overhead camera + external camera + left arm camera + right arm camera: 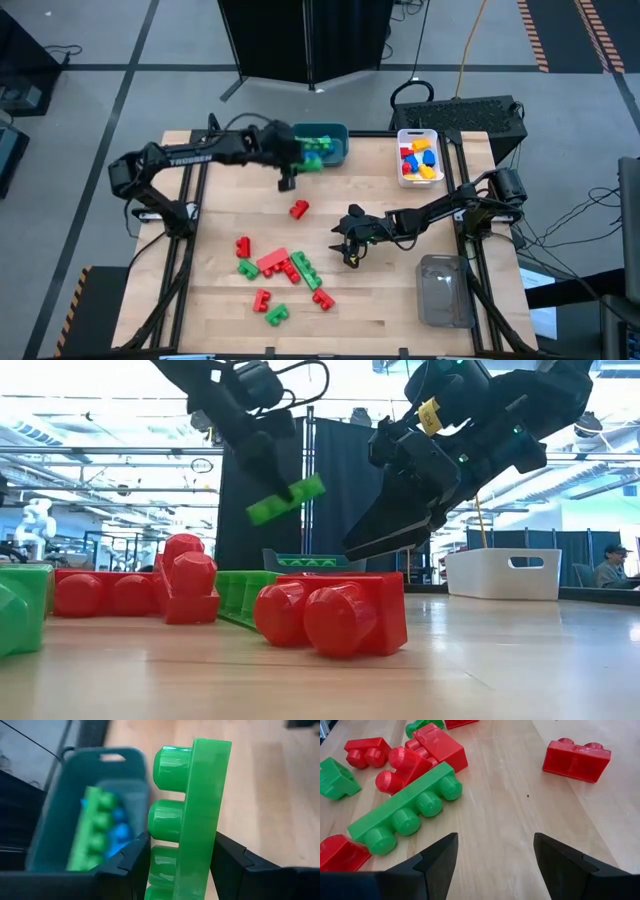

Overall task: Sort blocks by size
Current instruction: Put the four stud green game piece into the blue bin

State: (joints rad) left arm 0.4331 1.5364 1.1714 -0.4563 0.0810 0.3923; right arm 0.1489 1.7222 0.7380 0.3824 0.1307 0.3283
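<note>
My left gripper point(300, 163) is shut on a long green brick point(314, 161) held above the near left rim of the teal bin point(338, 130). The bin holds another long green brick point(90, 827) and blue bricks point(117, 832). My right gripper point(350, 243) is open and empty above the table's middle. Its fingers point(437, 855) stand apart over bare wood, right of a long green brick point(405, 812) that lies on its side. Red and green bricks point(280, 270) lie scattered at the near left, and a single red brick point(299, 209) lies farther back. My left gripper pinches the long green brick near its middle point(185, 870), one finger on the studded face point(152, 862) and the other on the flat face point(212, 855). The brick sticks out to both sides, across the fingers. It is tilted and lifted clear point(287, 499).
A white bin point(401, 150) with yellow, blue and red bricks stands at the far right. A clear bin point(445, 290) stands at the near right. Bare wood lies between the two grippers and along the table's right half.
</note>
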